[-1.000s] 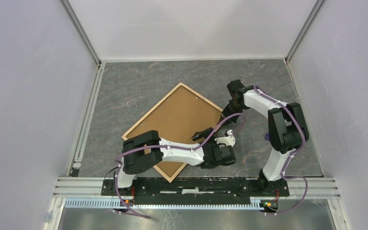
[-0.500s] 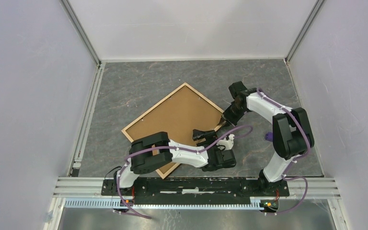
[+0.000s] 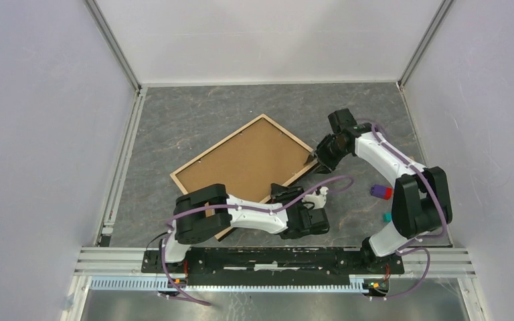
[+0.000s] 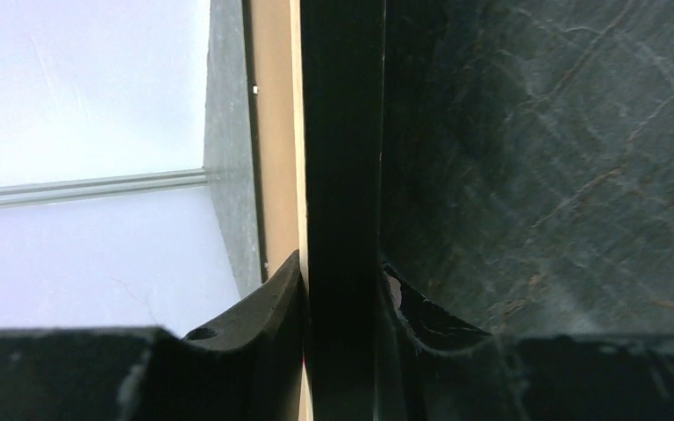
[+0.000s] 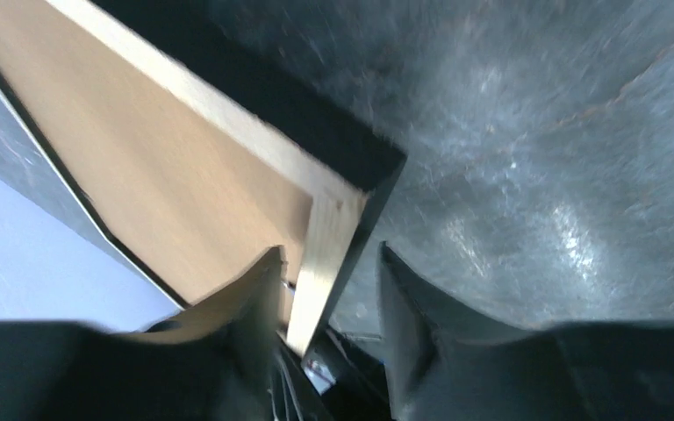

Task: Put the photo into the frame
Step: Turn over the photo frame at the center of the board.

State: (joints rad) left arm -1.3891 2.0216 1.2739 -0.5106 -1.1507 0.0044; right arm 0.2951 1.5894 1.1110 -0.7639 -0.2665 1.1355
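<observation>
Both arms: white links (image 3: 254,215), blk joints (image 3: 201,221), purple cables (image 3: 338,177); blk base plate (image 3: 268,257).

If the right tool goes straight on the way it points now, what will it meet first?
Most likely the frame: its corner sits directly ahead of the right tool, between the two fingers. How far in it sits is unclear.

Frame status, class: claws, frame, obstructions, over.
Left claw shut on frame rail. Right claw open, straddling its corner. Backing board fills frame; photo unseen.
</observation>
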